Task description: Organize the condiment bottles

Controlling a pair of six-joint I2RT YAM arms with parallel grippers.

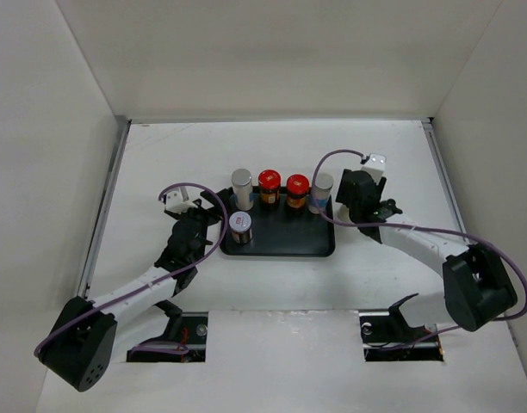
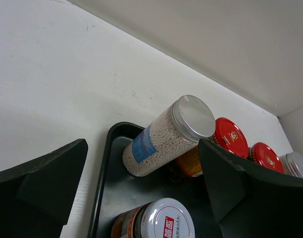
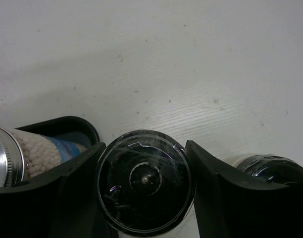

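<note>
Where the right arm reaches: just off the right end of the black tray (image 1: 281, 243), over the white bench (image 1: 375, 146).
Right pincer (image 3: 144, 146): pinching a dark-lidded jar (image 3: 144, 183), one finger against each side; the jar stands on the bench beside the tray corner.
Second dark-lidded jar (image 3: 270, 171): on the bench just past the finger on the side away from the tray.
Left pincer (image 1: 210, 225): spread wide, nothing between its fingers, at the tray's left end.
Tray, back row: a pale grey-capped jar (image 1: 241, 188), a red-capped jar (image 1: 269, 185), another red-capped jar (image 1: 297, 189), a further grey-capped jar (image 1: 322, 191), upright, side by side.
Tray, front left: a short white-lidded jar (image 1: 240, 226), upright.
</note>
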